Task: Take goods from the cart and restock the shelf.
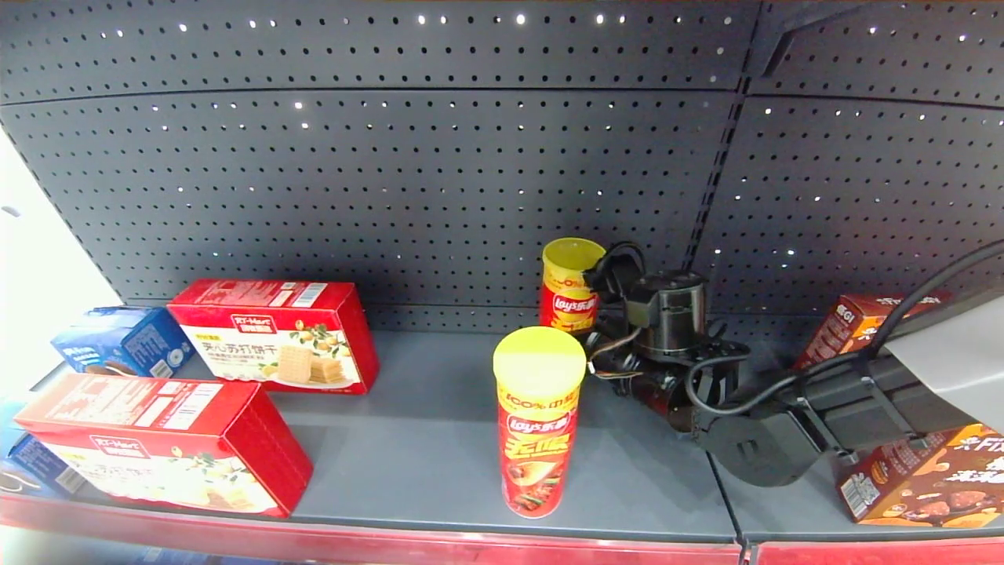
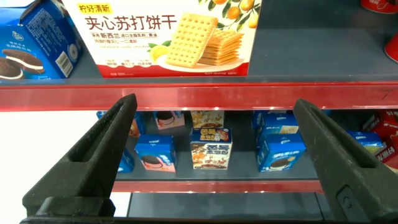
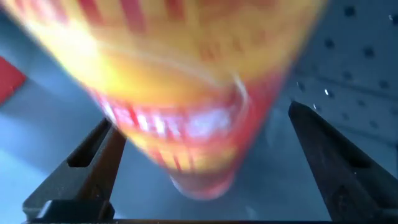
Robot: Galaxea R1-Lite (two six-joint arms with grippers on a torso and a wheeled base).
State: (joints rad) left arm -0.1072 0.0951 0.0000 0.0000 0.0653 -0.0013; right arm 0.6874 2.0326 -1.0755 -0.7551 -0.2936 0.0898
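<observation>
A: While the rear chip can (image 1: 571, 286) stands upright on the shelf (image 1: 423, 439) near the pegboard (image 1: 392, 196), behind the front chip can (image 1: 540, 420), how is it expected to handle?

B: It is judged light, stiff and slick-sided, and easily tipped. It is best taken at mid-body.

A: How are the fingers set?

B: The right gripper (image 3: 200, 118) is spread on either side of the can, not closed on it. The left gripper (image 2: 214, 102) is also spread and is held before the red shelf edge (image 2: 199, 96).
</observation>
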